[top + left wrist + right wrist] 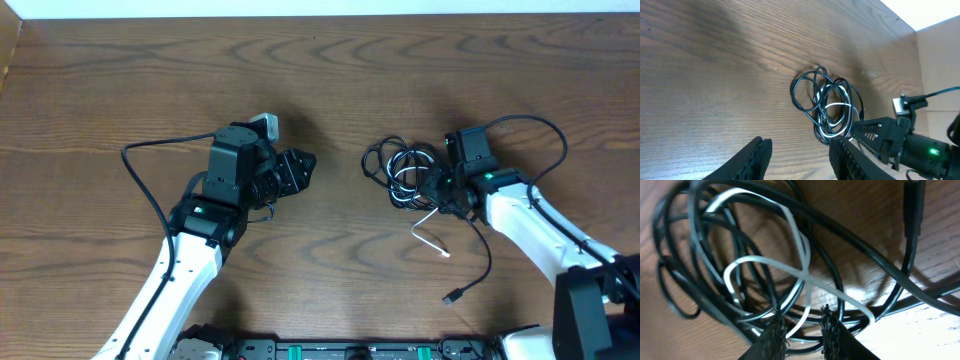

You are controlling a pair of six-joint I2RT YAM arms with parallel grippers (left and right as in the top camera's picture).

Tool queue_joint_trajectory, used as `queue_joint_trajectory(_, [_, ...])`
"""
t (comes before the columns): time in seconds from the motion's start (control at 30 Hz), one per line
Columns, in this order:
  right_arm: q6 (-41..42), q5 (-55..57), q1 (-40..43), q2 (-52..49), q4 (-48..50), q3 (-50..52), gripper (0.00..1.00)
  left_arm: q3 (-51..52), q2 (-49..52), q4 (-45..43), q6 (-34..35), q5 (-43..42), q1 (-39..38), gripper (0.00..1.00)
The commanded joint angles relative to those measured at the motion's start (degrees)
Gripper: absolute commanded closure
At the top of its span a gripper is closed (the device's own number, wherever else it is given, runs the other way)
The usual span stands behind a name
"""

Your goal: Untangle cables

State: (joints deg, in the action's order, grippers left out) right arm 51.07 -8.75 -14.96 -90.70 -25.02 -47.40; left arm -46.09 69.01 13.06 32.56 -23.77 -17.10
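Your cables [404, 172] lie tangled right of centre on the wooden table [330, 70], with loose ends trailing toward the lower right. Your right gripper [801, 325] is narrow, white and black strands between its tips; you cannot tell whether it pinches them. Your left gripper [297, 172] is parted and empty, left of the tangle.

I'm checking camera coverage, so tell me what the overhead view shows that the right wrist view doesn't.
Only overhead: the left gripper, apart from the tangle, and a black cable tail trailing out to its plug. Only right wrist: white cable strands passing between the fingers of the right gripper, close up. Both: the tangle of black and white cables on the wooden table.
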Motion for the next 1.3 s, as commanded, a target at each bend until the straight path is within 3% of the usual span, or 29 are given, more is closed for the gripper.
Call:
queue_joint_trajectory(0.0, [2.2, -1.2, -0.2, -2.7, 0.0, 0.1, 0.78, -0.3, 0.2, 0.0, -0.8, 0.5, -0.1, 0.55])
queue_joint_trajectory(0.33, [2.3, -3.7, -0.2, -7.0, 2.8, 0.1, 0.79, -0.3, 0.2, 0.0, -0.8, 0.5, -0.1, 0.55])
queue_joint_trajectory(0.5, [2.3, -6.5, -0.2, -7.0, 3.7, 0.0, 0.99, -0.3, 0.2, 0.0, -0.8, 0.5, -0.1, 0.55])
queue_joint_trajectory(0.63, [2.0, -6.6, -0.2, -7.0, 3.4, 0.0, 0.99, -0.3, 0.2, 0.0, -0.8, 1.0, -0.1, 0.55])
queue_joint_trajectory(0.87, [-7.1, -9.3, 0.2, -6.1, 3.5, -0.6, 0.99, -0.3, 0.2, 0.0, -0.8, 2.6, -0.1, 0.55])
queue_joint_trajectory(1.27, [-18.5, -11.5, 1.4, 15.3, 2.0, -1.1, 0.99, -0.3, 0.2, 0.0, -0.8, 2.6, -0.1, 0.55])
